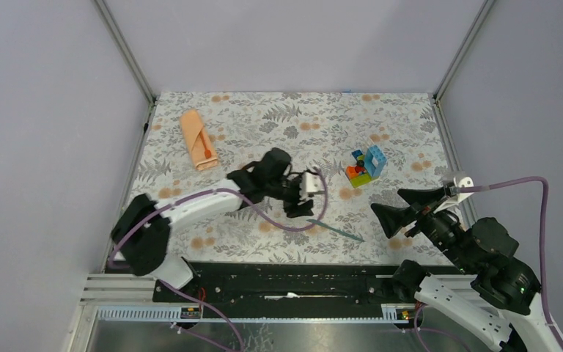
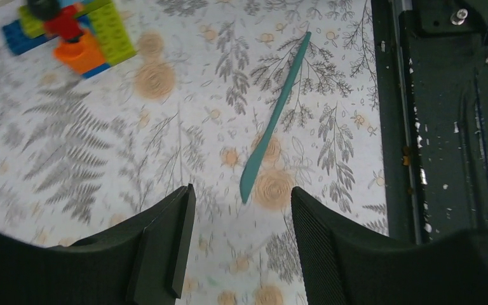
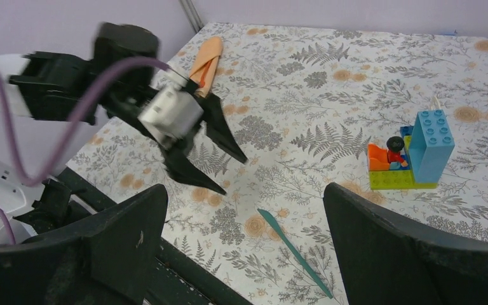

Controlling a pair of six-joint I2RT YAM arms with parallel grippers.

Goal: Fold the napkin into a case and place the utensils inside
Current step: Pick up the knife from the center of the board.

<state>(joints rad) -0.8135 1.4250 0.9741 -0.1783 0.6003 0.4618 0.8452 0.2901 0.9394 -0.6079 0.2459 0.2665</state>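
Teal utensil (image 1: 337,231) is seen on the desk (image 1: 396,125) beside the left claw (image 1: 300,207), spread and empty. Right claw (image 1: 386,200) is likewise released.

Counter (image 1: 190,242) covered edge to edge by a floral mat (image 1: 403,125): grey fern leaves and peach blossoms on white. 3 plain lavender-grey walls enclose it: back wall (image 1: 293,37), left wall (image 1: 44,110), right wall (image 1: 528,88). 2 aluminium posts at the far corners, left post (image 1: 124,48) and right post (image 1: 465,48). Black rail (image 1: 286,282) along the near edge. Light even and soft, shadows faint.
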